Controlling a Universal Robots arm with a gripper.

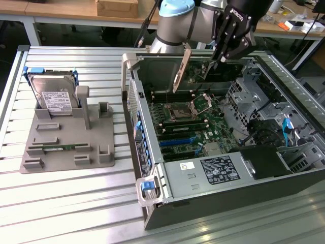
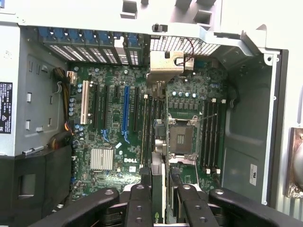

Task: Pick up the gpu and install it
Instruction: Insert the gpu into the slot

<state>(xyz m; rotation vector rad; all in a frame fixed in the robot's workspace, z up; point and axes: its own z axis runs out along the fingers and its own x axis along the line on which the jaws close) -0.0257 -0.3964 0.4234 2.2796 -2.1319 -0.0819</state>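
Hand (image 1: 222, 55) clamped on gpu (image 1: 181, 68) over open case (image 1: 213, 206), motherboard (image 2: 110, 135) printed DELL, hand lettering perhaps ROBOTIQ

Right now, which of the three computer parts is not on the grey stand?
The graphics card: the gripper holds it above the open case, while the hard drive and memory stick sit in the stand.

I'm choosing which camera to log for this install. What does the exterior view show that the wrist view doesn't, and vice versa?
Exterior view adds: the hard drive standing in the gray fixture on the exterior view's left, outside the case. Wrist view adds: the white slot and the rear vent grilles. Both: the gripper shut on the gpu above the open case, the CPU socket, the blue slot.
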